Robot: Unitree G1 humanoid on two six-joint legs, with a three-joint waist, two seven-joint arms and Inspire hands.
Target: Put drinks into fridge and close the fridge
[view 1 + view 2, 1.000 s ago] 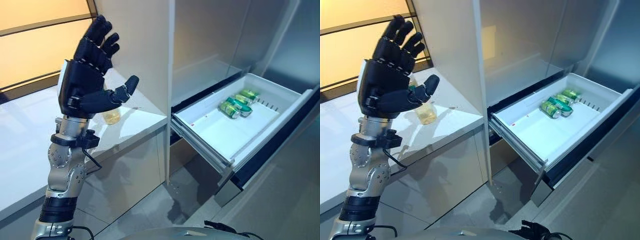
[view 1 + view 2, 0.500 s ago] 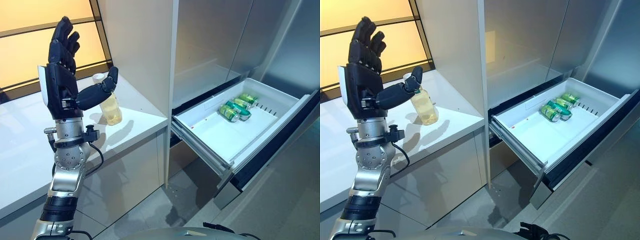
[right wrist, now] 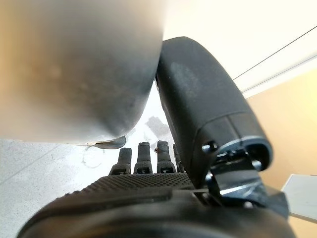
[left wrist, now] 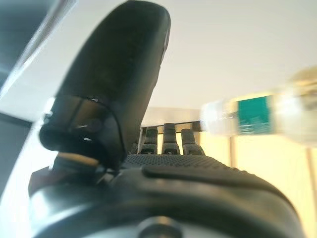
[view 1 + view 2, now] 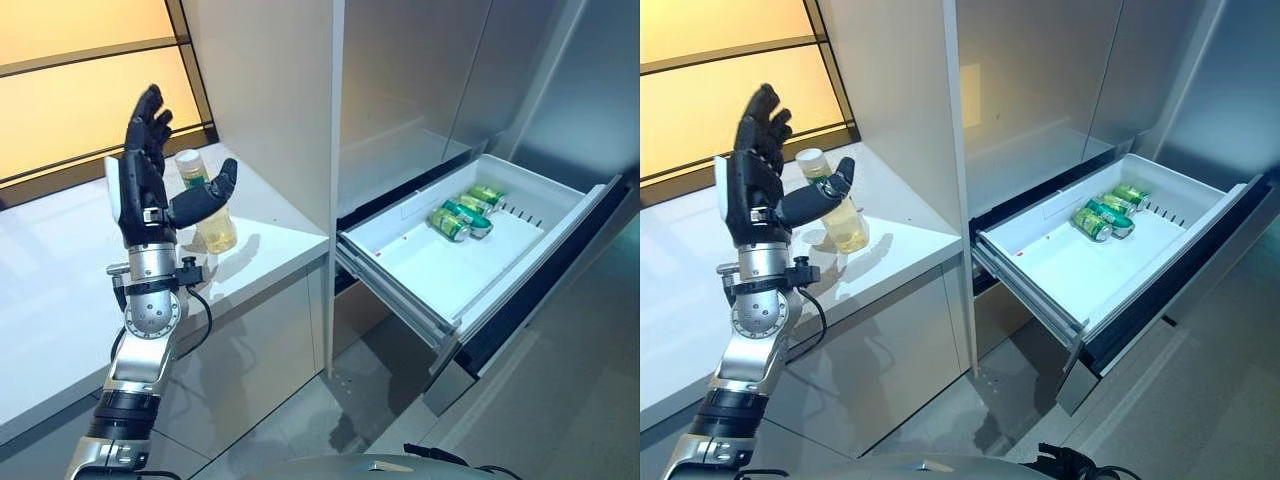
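Note:
A bottle (image 5: 217,232) of pale yellow drink with a white cap and a green label stands upright on the white counter (image 5: 50,290). My left hand (image 5: 140,190) is raised beside it, open, with the fingers straight up and the thumb stretched across the front of the bottle. I cannot tell whether the thumb touches it. The bottle also shows past the hand in the left wrist view (image 4: 257,116). The fridge's white drawer (image 5: 450,268) is pulled out at the right, with green cans (image 5: 458,215) lying at its back. My right hand (image 3: 148,191) is open.
A tall pale panel (image 5: 270,100) rises right beside the bottle, at the counter's end. The steel fridge doors (image 5: 420,80) above the drawer are closed. The open drawer juts out over the grey floor (image 5: 330,410).
My left hand has moved away from the camera and down toward the bottle, from covering it to standing beside it with the thumb across it. The camera has shifted slightly.

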